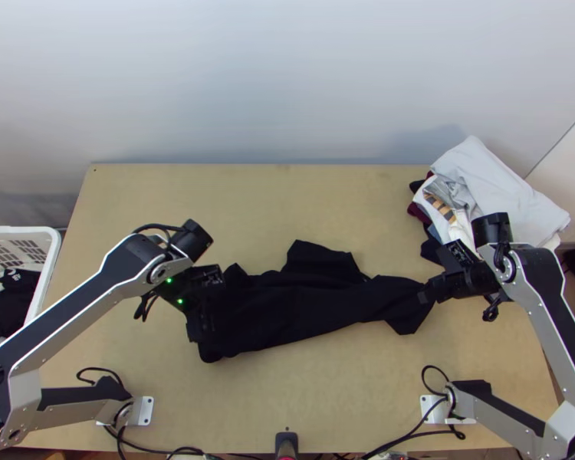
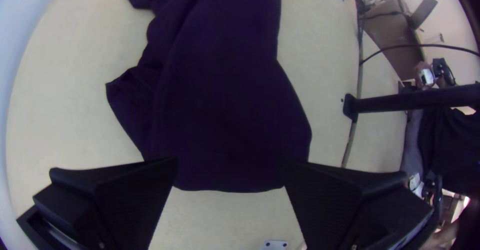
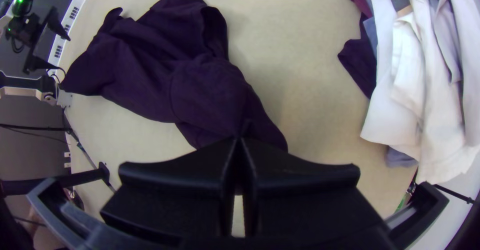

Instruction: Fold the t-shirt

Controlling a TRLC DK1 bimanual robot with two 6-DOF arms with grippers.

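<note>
A dark t-shirt (image 1: pixel 303 307) lies bunched and lengthwise across the middle of the table. Over its left end in the top view is my left gripper (image 1: pixel 203 314); in the left wrist view the left gripper (image 2: pixel 227 172) has its fingers wide apart, with the shirt (image 2: pixel 220 95) beneath and between them. At the shirt's right end is my right gripper (image 1: pixel 427 295). In the right wrist view the right gripper (image 3: pixel 239 142) has its fingertips together on the edge of the shirt (image 3: pixel 150 70), pinching the cloth.
A pile of folded clothes (image 1: pixel 494 184) lies at the table's back right corner. A white basket (image 1: pixel 51 261) with clothes in it stands beyond the left edge. A black post (image 1: pixel 286 443) rises at the near edge, with cables (image 1: pixel 410 437) along that edge.
</note>
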